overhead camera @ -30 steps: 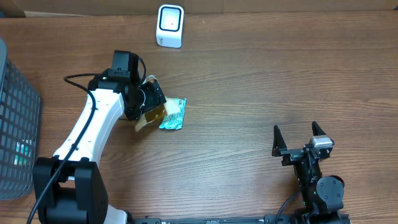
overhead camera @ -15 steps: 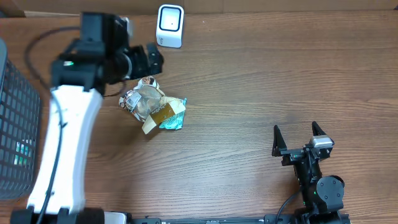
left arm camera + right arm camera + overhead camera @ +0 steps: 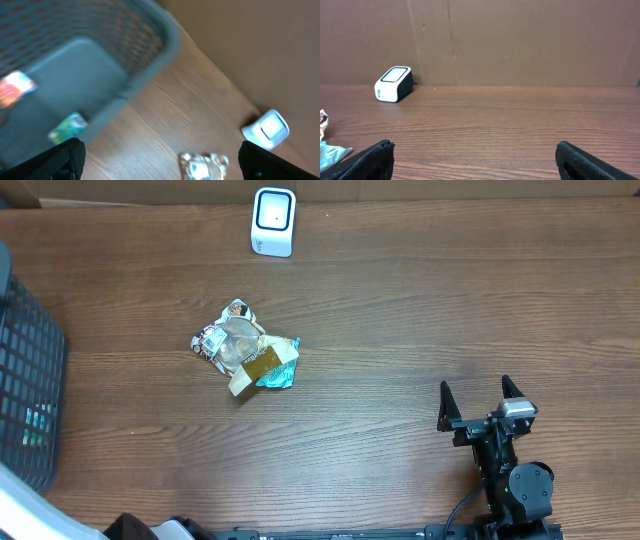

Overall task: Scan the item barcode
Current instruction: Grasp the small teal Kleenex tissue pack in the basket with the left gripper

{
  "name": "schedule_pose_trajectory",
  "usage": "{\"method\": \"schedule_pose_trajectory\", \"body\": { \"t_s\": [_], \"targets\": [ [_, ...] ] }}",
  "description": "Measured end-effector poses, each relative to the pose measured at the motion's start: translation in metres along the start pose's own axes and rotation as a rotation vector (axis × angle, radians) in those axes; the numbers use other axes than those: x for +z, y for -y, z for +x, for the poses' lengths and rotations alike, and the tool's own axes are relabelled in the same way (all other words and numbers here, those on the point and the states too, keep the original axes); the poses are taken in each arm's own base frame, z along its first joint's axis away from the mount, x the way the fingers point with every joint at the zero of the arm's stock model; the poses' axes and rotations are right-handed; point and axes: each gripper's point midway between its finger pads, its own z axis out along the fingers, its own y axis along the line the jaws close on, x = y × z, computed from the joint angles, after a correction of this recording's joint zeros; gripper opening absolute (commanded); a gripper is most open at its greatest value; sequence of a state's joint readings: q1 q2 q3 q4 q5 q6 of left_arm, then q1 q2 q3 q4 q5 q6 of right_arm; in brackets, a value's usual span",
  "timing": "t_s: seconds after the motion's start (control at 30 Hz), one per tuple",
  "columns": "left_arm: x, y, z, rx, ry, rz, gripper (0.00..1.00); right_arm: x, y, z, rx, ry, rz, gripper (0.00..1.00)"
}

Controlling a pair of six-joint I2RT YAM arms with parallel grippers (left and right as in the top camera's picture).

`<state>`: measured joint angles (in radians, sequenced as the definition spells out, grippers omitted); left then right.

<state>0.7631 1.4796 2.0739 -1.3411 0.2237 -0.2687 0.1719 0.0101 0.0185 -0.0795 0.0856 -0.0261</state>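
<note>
Pulling away toward the basket (image 3: pixel 25 380) with left gripper (image 3: pixel 160 157) spread wide, leaving crumpled snack packets (image 3: pixel 245 358) loose on the table (image 3: pixel 400 300), short of the scanner (image 3: pixel 273 221), with right gripper (image 3: pixel 481 402) spread too. Means regrasping before any scan.

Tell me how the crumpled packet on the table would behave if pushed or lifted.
The crumpled packet looks thin and creased, so it is probably floppy and light. Its shiny film may slip in a grip. Lying on the table, it should slide, not roll.
</note>
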Motion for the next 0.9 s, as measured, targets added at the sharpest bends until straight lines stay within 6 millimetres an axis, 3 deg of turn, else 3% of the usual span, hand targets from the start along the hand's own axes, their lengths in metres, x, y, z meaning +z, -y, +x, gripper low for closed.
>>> {"method": "schedule_pose_trajectory", "body": {
  "t_s": [0.07, 0.17, 0.3, 0.33, 0.4, 0.5, 0.73, 0.8, 0.9],
  "targets": [
    [0.002, -0.035, -0.011, -0.102, 0.02, -0.074, 1.0, 0.0, 0.0, 0.0, 0.0, 0.0, 0.0, 1.0],
    [0.016, -0.065, -0.014, -0.185, -0.002, -0.142, 1.0, 0.0, 0.0, 0.0, 0.0, 0.0, 0.0, 1.0],
    [0.072, -0.115, 0.011, -0.301, -0.157, -0.268, 1.0, 0.0, 0.0, 0.0, -0.001, 0.0, 0.0, 1.0],
    [0.074, -0.116, 0.012, -0.304, -0.161, -0.271, 0.98, 0.0, 0.0, 0.0, 0.0, 0.0, 0.0, 1.0],
    [0.105, -0.139, 0.026, -0.337, -0.211, -0.313, 0.96, 0.0, 0.0, 0.0, 0.0, 0.0, -0.001, 1.0],
    [0.134, -0.157, 0.043, -0.341, -0.278, -0.339, 0.95, 0.0, 0.0, 0.0, 0.0, 0.0, 0.0, 1.0],
    [0.192, -0.187, 0.085, -0.331, -0.462, -0.375, 0.8, 0.0, 0.0, 0.0, 0.0, 0.0, 0.0, 1.0],
    [0.217, -0.201, 0.108, -0.331, -0.548, -0.391, 0.76, 0.0, 0.0, 0.0, 0.0, 0.0, 0.0, 1.0],
    [0.235, -0.212, 0.13, -0.328, -0.624, -0.406, 0.73, 0.0, 0.0, 0.0, 0.0, 0.0, 0.0, 1.0]
  ]
}}
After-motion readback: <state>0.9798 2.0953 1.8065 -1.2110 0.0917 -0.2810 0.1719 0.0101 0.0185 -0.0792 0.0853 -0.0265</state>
